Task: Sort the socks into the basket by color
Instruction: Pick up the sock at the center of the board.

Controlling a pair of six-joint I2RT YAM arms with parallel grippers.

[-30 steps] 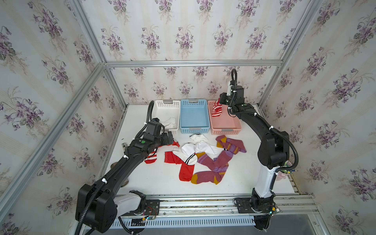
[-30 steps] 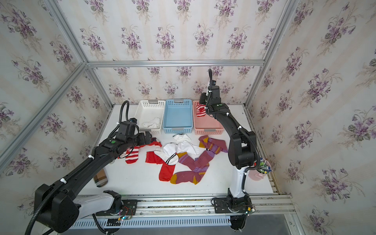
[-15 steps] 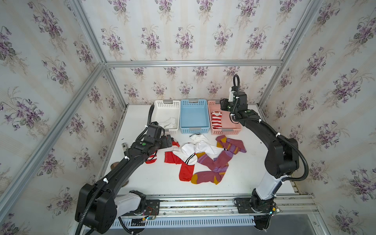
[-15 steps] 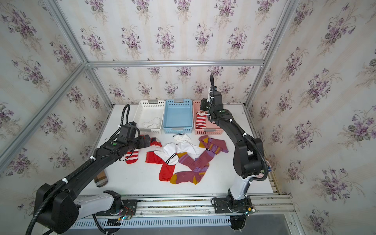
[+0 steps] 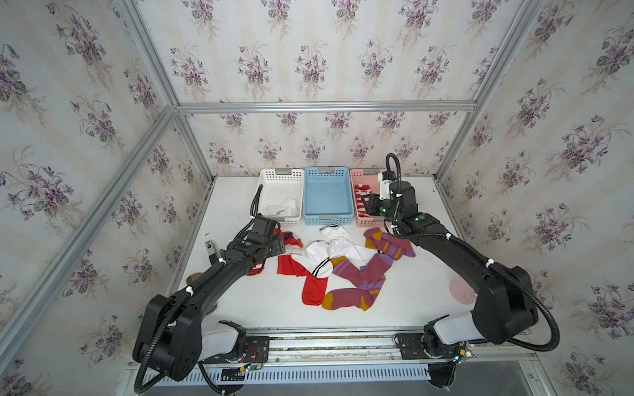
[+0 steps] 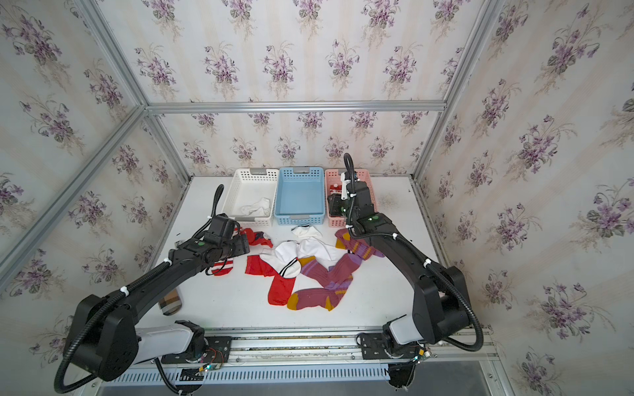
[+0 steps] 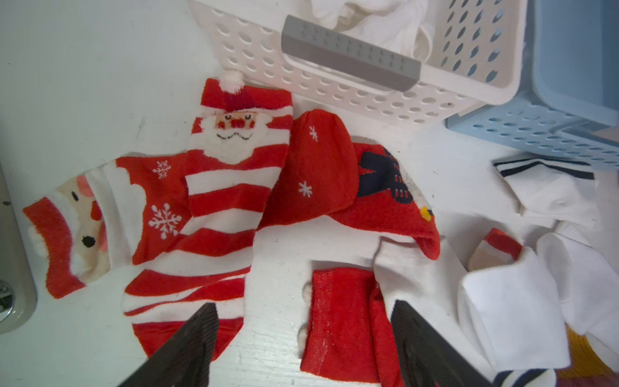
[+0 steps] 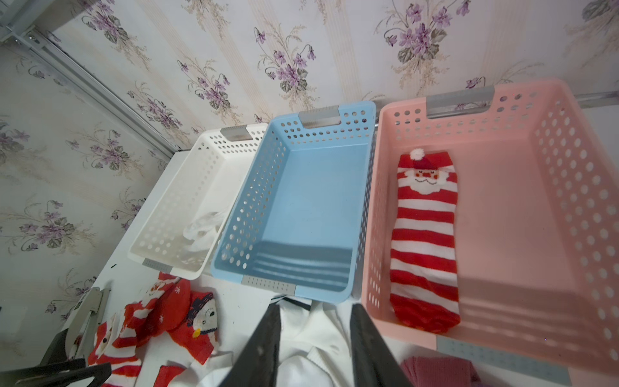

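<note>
Three baskets stand in a row at the back: white [image 5: 279, 175], blue [image 5: 328, 219] and pink [image 8: 569, 201]. A red-white striped Santa sock [image 8: 423, 234] lies flat in the pink basket, and a white sock [image 5: 283, 207] lies in the white one. Red Santa socks [image 7: 214, 207], white socks with black stripes [image 5: 320, 260] and maroon-purple socks [image 5: 360, 277] lie mixed on the table. My left gripper [image 7: 303, 306] is open, low over the pile's left end, with its jaws either side of a red sock's cuff [image 7: 341, 318]. My right gripper [image 8: 315, 306] is open and holds nothing. It hangs over the pink basket's front.
A brown checked object [image 6: 171, 301] lies at the table's left edge, and a small grey device [image 5: 210, 247] lies beside the left arm. A pink cup [image 5: 461, 291] sits at the right edge. Aluminium frame posts and papered walls close in three sides.
The right gripper lowered the striped Santa sock into the pink basket, let it go and drew back toward the front. The left gripper sank onto the red socks and its jaws narrowed slightly.
</note>
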